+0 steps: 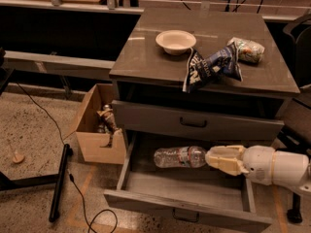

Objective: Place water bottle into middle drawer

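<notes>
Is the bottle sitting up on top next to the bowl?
No, the pincer holds the bottle sideways over the open drawer, well below the bowl on top.

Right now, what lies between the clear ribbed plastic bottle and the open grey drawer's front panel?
Only the grey metal drawer's bare tray, seen in the camera view; the gripper holds the clear bottle over it.
</notes>
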You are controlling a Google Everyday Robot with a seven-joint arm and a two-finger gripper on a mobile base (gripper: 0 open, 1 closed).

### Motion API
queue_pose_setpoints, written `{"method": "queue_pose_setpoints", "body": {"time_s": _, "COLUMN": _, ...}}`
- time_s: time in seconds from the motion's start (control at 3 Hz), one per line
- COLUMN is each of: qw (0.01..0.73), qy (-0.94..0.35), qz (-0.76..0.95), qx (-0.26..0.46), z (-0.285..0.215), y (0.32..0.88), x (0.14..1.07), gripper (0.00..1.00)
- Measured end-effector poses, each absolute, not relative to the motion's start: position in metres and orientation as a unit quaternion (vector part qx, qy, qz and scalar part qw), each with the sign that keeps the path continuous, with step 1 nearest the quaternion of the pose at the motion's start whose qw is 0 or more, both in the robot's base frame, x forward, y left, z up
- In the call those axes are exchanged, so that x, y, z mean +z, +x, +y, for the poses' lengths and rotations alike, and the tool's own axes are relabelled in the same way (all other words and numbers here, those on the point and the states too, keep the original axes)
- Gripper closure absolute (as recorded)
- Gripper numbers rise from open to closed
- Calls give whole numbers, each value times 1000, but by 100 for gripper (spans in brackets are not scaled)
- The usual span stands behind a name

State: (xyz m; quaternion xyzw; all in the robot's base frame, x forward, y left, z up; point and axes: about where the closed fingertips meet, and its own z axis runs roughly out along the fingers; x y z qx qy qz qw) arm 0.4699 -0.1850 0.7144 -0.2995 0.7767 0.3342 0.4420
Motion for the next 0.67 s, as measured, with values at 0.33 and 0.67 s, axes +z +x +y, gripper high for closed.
{"method": "queue_pose_setpoints", "body": {"time_s": 0.33, "qw": 451, "qy": -297, "qz": 759, "qx": 363, "z": -162, "y": 495, "x": 677, "gripper": 100}}
{"method": "queue_pose_setpoints", "body": {"time_s": 0.67, "qw": 435, "qy": -296, "qz": 760, "qx": 380, "z": -144, "y": 505, "x": 635, "gripper": 100}}
